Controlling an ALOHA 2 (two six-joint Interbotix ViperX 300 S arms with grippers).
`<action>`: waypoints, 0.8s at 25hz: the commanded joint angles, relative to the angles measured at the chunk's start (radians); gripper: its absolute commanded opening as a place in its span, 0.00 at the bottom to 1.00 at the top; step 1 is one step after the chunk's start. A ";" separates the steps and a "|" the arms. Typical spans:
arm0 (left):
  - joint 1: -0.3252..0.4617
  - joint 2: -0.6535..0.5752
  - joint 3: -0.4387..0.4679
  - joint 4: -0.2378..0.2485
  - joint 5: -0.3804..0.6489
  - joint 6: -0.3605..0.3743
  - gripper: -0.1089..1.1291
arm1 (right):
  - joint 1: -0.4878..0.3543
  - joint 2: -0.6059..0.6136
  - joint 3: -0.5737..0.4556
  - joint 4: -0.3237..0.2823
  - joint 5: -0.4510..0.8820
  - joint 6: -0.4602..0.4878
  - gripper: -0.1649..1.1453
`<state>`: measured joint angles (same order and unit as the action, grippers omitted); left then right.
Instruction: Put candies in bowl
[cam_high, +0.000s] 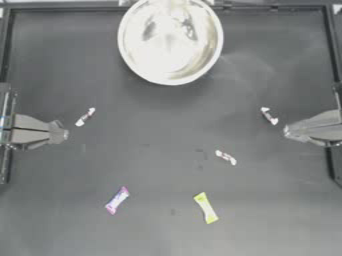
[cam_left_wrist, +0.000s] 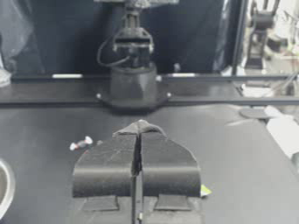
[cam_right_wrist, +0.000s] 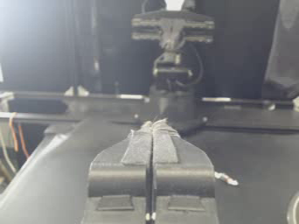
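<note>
A: Where are the candies sitting?
B: All 5 are lying on the bench (cam_high: 153, 150), outside the bowl (cam_high: 169, 40): 3 white-red candies (cam_high: 85, 116) (cam_high: 268, 115) (cam_high: 226, 157), 1 pink-purple candy (cam_high: 116, 200) and 1 yellow-green candy (cam_high: 206, 207).
A: And the arms?
B: The left gripper (cam_high: 61, 134) is idling at the left edge, the right gripper (cam_high: 288, 131) at the right; both are keeping their fingers pressed together, holding nothing.
</note>
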<state>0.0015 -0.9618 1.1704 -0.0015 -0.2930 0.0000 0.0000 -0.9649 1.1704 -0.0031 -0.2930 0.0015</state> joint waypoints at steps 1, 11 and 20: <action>-0.002 -0.037 0.015 -0.002 -0.011 0.006 0.06 | 0.003 0.000 0.005 0.005 -0.021 0.009 0.06; 0.069 -0.054 -0.014 -0.106 0.152 0.002 0.32 | 0.005 -0.003 0.031 -0.029 -0.089 0.003 0.46; 0.244 0.035 -0.101 -0.227 0.405 0.000 0.91 | 0.003 -0.003 0.028 -0.026 -0.087 0.009 0.89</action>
<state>0.2194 -0.9710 1.1121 -0.2178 0.0721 -0.0015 0.0015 -0.9710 1.2164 -0.0368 -0.3728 0.0092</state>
